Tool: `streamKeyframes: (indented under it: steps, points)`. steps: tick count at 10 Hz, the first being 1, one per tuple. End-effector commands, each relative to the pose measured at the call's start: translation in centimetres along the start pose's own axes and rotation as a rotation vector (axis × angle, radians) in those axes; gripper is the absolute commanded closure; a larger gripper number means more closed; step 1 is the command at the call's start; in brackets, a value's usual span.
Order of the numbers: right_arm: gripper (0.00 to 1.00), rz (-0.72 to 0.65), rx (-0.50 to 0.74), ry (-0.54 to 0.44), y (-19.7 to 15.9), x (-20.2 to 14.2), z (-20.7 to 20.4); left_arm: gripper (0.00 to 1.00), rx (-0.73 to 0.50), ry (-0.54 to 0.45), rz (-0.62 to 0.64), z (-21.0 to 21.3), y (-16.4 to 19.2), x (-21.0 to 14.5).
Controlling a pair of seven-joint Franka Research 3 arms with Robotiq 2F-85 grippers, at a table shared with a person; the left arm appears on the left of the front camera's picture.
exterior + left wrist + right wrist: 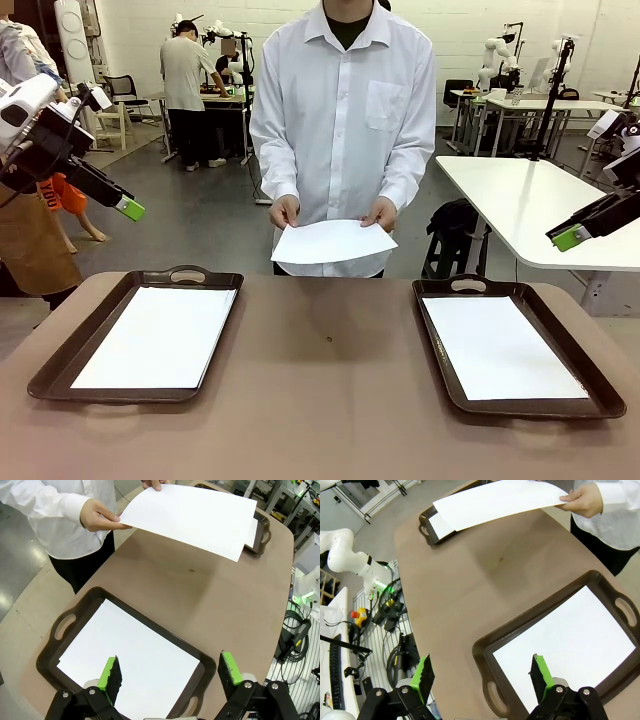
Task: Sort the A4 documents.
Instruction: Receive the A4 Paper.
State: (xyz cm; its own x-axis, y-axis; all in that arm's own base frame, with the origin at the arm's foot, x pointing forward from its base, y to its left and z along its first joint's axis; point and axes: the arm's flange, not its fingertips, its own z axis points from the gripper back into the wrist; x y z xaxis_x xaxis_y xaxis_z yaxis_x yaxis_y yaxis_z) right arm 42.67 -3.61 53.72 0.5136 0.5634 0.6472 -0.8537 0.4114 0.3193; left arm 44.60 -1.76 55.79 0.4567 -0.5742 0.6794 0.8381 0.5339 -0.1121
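Observation:
A person at the table's far side holds one white A4 document point(331, 242) in both hands above the far edge; it also shows as the held sheet point(195, 517) and the held sheet point(495, 502). Another sheet point(160, 335) lies in the left dark brown tray point(60, 365), and one sheet point(500, 347) lies in the right tray point(595, 375). My left gripper point(128, 208) hangs open, high above the left tray's sheet point(135, 652), and holds nothing point(170, 672). My right gripper point(568, 238) is open and bare above the right tray's sheet point(570, 640), its fingers wide apart point(481, 675).
The brown table point(330, 400) is bare between the trays. A white table point(530, 200) stands behind at the right. The left arm's base point(350, 555) and cables point(390, 610) sit beside the table's edge. More people and tables stand far off.

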Motion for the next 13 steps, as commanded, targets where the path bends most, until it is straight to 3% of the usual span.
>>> streamKeyframes:
  steps: [1, 13]
  points:
    - [0.0, 0.008, 0.002, -0.002, 0.08, -0.06, 0.02, 0.0, 0.002, -0.002, -0.023, 0.09, -0.01, -0.04]
    - [0.0, 0.008, 0.002, -0.002, 0.08, -0.06, 0.02, 0.0, 0.002, -0.002, -0.023, 0.09, -0.01, -0.04]
